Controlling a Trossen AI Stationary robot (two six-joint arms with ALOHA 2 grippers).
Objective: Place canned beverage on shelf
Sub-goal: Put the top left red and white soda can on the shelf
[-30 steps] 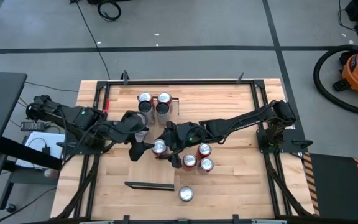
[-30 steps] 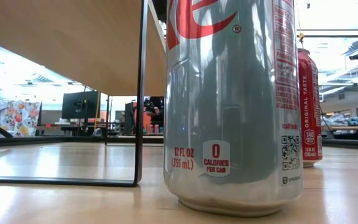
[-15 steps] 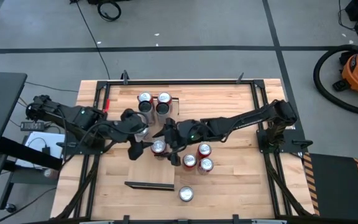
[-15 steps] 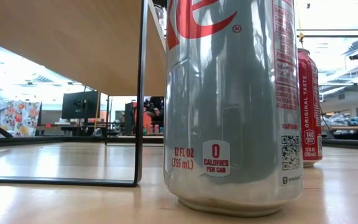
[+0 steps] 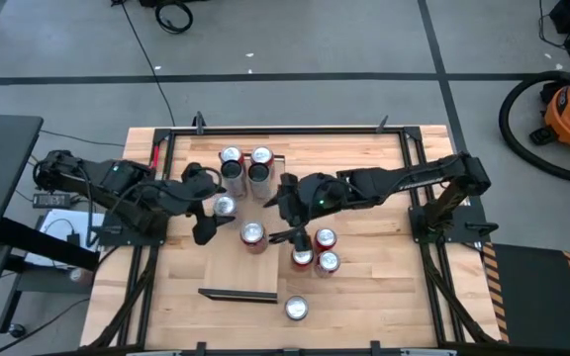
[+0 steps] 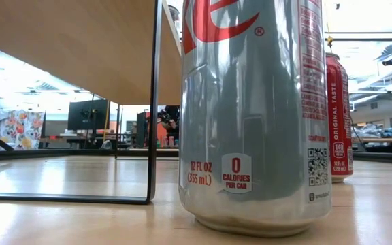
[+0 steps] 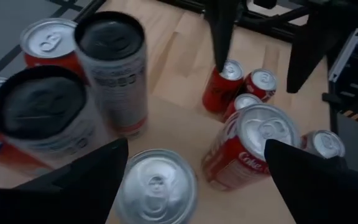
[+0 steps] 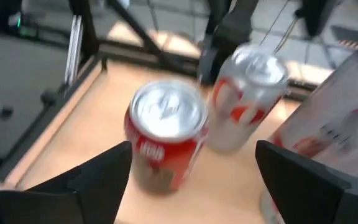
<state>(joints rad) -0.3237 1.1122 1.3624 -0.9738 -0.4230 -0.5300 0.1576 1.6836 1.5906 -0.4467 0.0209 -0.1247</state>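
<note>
The right gripper [image 5: 287,210] is wide open and holds nothing; it should drop straight over the red can [image 5: 253,234] mid-tabletop; left gripper [image 5: 202,210] also waits open.

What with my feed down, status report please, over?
Left pincer open, empty. Right pincer open, empty. Red can upright on shelf. Loose cans off shelf, none blocking.

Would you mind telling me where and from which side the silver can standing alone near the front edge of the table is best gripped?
Grip the lone silver can around its round side wall, coming down from above with the fingers either side of the body. It stands upright, lid up, with bare tabletop all round it; the shelf's dark end lip sits to one side but apart, so it should not hinder.
</note>
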